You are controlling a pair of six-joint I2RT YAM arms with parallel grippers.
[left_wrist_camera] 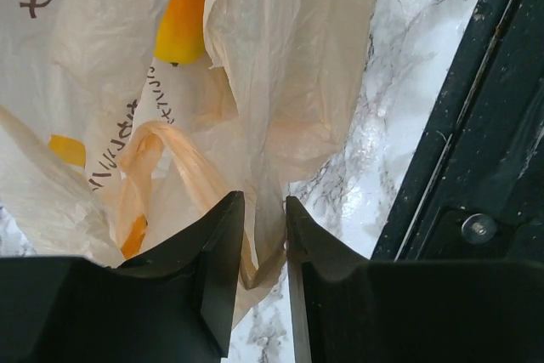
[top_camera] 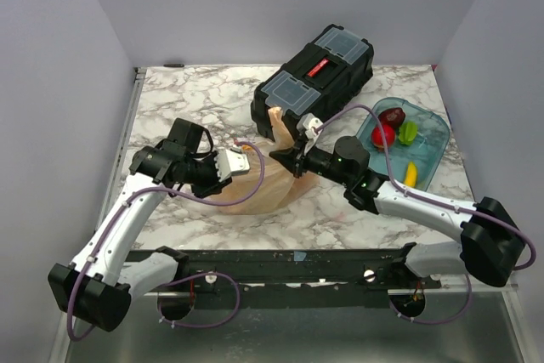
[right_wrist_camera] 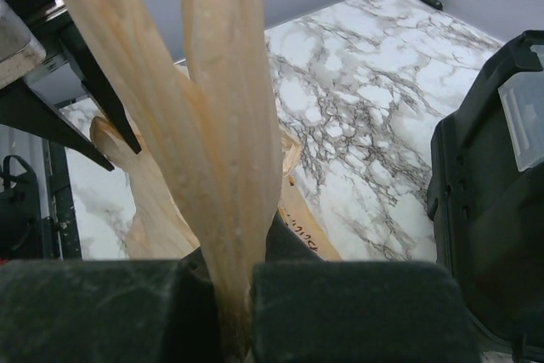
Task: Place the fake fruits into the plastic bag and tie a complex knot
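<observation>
The peach plastic bag (top_camera: 265, 186) lies crumpled on the marble between my two grippers. My right gripper (top_camera: 286, 158) (right_wrist_camera: 234, 271) is shut on the bag's handle strips (right_wrist_camera: 223, 125), which rise taut out of its jaws. My left gripper (top_camera: 239, 162) (left_wrist_camera: 264, 203) stands slightly open at the bag's left side, with a loose fold of bag film (left_wrist_camera: 263, 125) and a twisted handle strip (left_wrist_camera: 183, 159) in the narrow gap. An orange-yellow fruit (left_wrist_camera: 183, 14) shows among the bag's folds. More fake fruits, dark red (top_camera: 392, 114), red (top_camera: 382, 134), green (top_camera: 409, 132) and a yellow banana (top_camera: 410, 173), lie apart on the right. No knot shows.
The fruits on the right sit in a translucent blue tray (top_camera: 435, 137). A black toolbox (top_camera: 316, 74) with clear lids stands just behind the bag and close to my right gripper. A black rail (top_camera: 297, 265) runs along the table's near edge.
</observation>
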